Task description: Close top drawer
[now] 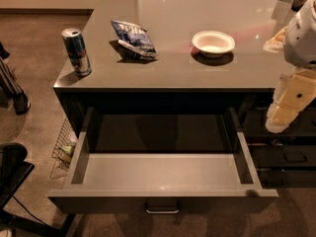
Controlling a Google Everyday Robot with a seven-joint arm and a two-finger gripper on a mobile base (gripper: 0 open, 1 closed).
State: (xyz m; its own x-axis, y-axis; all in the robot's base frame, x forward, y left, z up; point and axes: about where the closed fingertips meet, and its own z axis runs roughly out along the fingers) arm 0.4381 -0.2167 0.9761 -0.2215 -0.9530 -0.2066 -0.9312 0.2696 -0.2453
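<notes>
The top drawer (163,172) is pulled far out from under the grey counter (173,68). It is wide and shallow, with a plain grey interior that holds nothing. Its flat grey front (98,202) faces me at the bottom of the view, with a small silver bar handle (162,209) at its centre. My gripper (279,118) hangs at the right edge, below the white arm (302,33). It is above and behind the drawer's right front corner and touches nothing.
On the counter stand a drink can (76,51), a blue chip bag (133,38) and a white bowl (213,42). Narrower dark drawers with a black handle (296,157) are at the right. A wire basket (64,147) and a black stand (12,174) are on the floor at the left.
</notes>
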